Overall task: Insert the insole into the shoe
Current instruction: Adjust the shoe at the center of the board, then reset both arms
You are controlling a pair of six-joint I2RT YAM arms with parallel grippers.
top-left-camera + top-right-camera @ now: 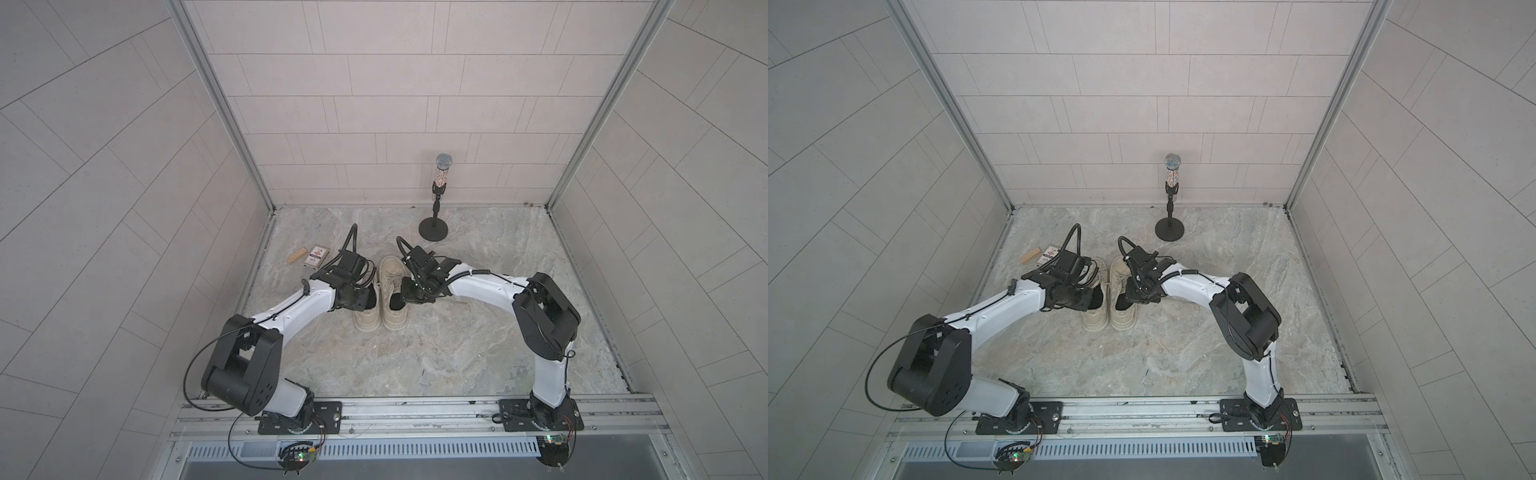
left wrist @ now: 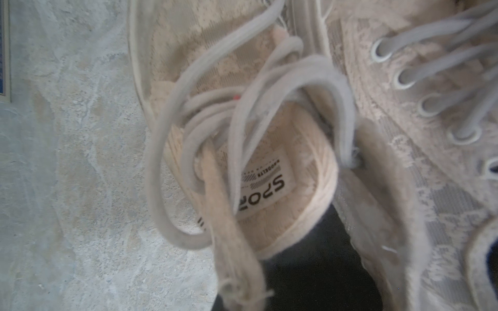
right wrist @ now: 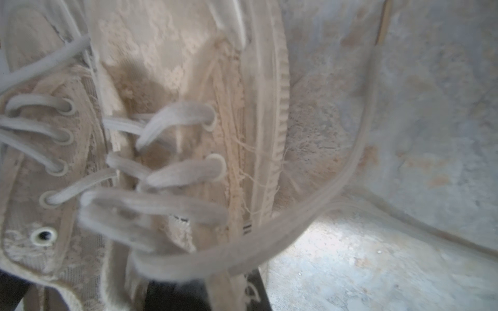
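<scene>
Laces (image 2: 152,167) loop over tongue (image 2: 310,210) | label (image 2: 264,188) reads "SPOR" | in shoe (image 2: 183,40) opening

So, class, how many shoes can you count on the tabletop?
2, side by side mid-table: one shoe under the left arm, the other shoe beside it, under the right arm. None seems hidden.

A pair of shoes (image 1: 386,274) stands on the surface (image 1: 457,353). Left of it lie a card box (image 1: 316,254) and a block (image 1: 296,255). Behind it, rightward, is a microphone stand (image 1: 434,228).
</scene>
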